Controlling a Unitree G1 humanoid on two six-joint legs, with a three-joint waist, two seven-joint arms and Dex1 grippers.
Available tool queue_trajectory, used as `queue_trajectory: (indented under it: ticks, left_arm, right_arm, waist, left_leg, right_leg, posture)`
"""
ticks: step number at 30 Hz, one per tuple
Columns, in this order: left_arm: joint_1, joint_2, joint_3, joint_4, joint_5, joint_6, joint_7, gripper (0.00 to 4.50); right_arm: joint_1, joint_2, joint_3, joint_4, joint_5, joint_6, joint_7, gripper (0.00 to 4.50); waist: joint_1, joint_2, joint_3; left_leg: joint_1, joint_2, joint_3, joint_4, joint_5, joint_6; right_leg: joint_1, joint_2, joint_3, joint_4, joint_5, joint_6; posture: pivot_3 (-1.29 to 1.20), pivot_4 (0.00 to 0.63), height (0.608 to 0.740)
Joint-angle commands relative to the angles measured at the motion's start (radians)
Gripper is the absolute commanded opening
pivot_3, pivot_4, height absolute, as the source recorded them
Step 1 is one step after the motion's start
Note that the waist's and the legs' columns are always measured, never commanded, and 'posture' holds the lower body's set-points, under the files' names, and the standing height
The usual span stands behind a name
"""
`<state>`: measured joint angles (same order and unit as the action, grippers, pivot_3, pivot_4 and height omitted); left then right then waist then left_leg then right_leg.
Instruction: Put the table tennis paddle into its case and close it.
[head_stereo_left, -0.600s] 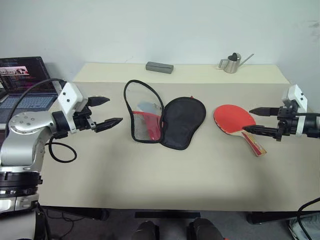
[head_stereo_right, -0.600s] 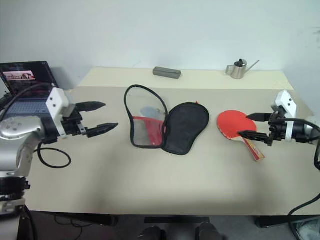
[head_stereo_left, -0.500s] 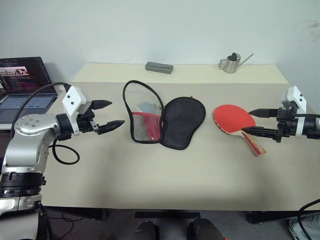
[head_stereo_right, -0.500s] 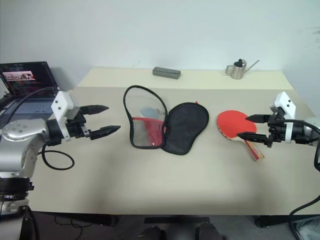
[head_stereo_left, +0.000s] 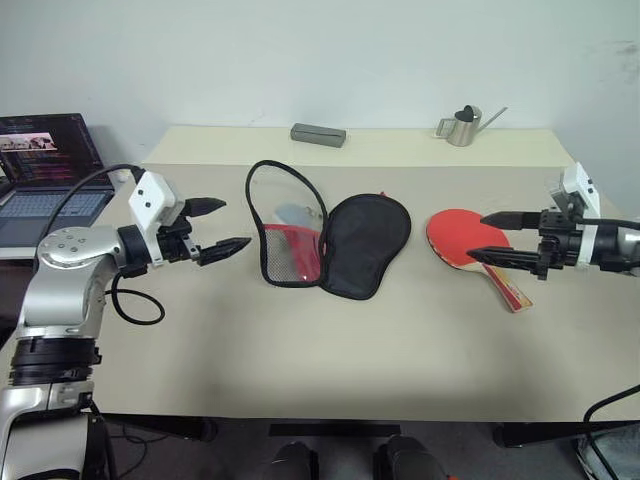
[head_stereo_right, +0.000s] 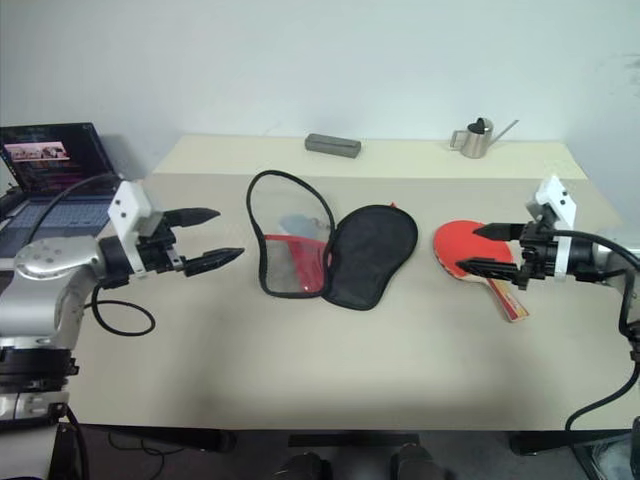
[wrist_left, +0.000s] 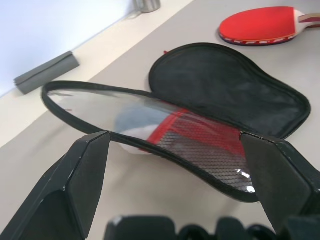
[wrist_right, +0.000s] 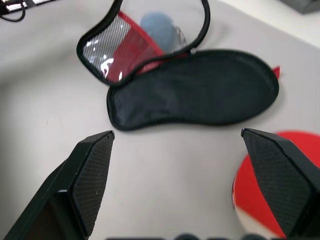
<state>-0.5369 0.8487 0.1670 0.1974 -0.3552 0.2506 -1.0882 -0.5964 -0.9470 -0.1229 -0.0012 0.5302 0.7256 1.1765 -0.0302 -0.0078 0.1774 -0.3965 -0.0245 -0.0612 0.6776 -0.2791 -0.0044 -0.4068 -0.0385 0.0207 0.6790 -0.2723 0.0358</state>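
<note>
The table tennis paddle lies flat on the beige table, right of centre, red face up and handle toward the near right. The case lies unzipped in the middle. Its black half rests flat, and its clear, red-mesh half stands up on the left side. My right gripper hovers open at the paddle's right edge, its fingers pointing left over the red face. My left gripper is open just left of the case, facing the case with the paddle beyond it.
A laptop stands open off the table's left end. A grey bar and a small metal watering can sit along the far edge by the wall. The near half of the table is bare.
My right gripper has slid a little leftward, further over the paddle's face. The left gripper has stayed roughly where it was, while its arm settled. Both stay open.
</note>
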Motion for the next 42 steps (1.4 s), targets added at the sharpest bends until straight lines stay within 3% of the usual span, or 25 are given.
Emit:
queue_trajectory:
  ticks: [1, 17, 26, 35, 42]
  left_arm:
    - [0.028, 0.008, 0.056, -0.059, -0.018, -0.002, 0.04, 4.5]
    - [0.089, 0.044, 0.099, -0.119, -0.038, 0.033, 0.052, 4.5]
    - [0.106, 0.071, 0.078, -0.112, -0.026, 0.01, 0.0, 4.5]
    - [-0.01, 0.044, 0.015, -0.009, -0.002, -0.035, -0.037, 4.5]
    - [-0.07, 0.023, -0.026, 0.039, 0.01, -0.069, -0.071, 4.5]
  right_arm:
    - [-0.041, 0.018, 0.004, 0.012, 0.0, -0.029, 0.0, 4.47]
    - [-0.052, 0.033, 0.033, 0.018, -0.004, -0.032, 0.009, 4.47]
    - [-0.06, 0.104, 0.044, -0.025, 0.033, 0.037, -0.047, 4.47]
    - [-0.067, 0.293, 0.066, -0.059, 0.013, 0.159, -0.299, 4.47]
    - [-0.122, 0.445, 0.073, 0.056, -0.051, 0.201, -0.519, 4.47]
  waist:
    - [0.001, 0.0, 0.0]
    - [0.001, 0.0, 0.0]
    - [0.0, 0.0, 0.0]
    - [0.001, 0.0, 0.0]
    - [-0.001, 0.0, 0.0]
  left_leg:
    - [0.0, 0.0, 0.0, 0.0, 0.0, 0.0]
    - [0.0, 0.0, -0.001, 0.0, 0.0, 0.0]
    - [0.0, 0.0, -0.001, 0.0, 0.0, 0.0]
    - [-0.001, 0.0, -0.001, 0.0, 0.0, 0.0]
    - [-0.001, 0.0, 0.0, 0.0, 0.0, 0.0]
  right_leg:
    - [0.0, 0.0, 0.0, 0.0, 0.0, 0.0]
    - [0.0, 0.0, 0.0, 0.0, 0.0, 0.0]
    - [0.0, 0.0, 0.0, 0.0, 0.0, 0.0]
    - [0.0, 0.0, -0.001, 0.0, 0.0, 0.0]
    - [-0.002, 0.0, 0.0, 0.001, 0.0, 0.0]
  posture:
    - [0.0, 0.15, 0.74]
    - [0.0, 0.15, 0.74]
    - [0.0, 0.15, 0.74]
    - [0.0, 0.15, 0.74]
    - [0.0, 0.15, 0.74]
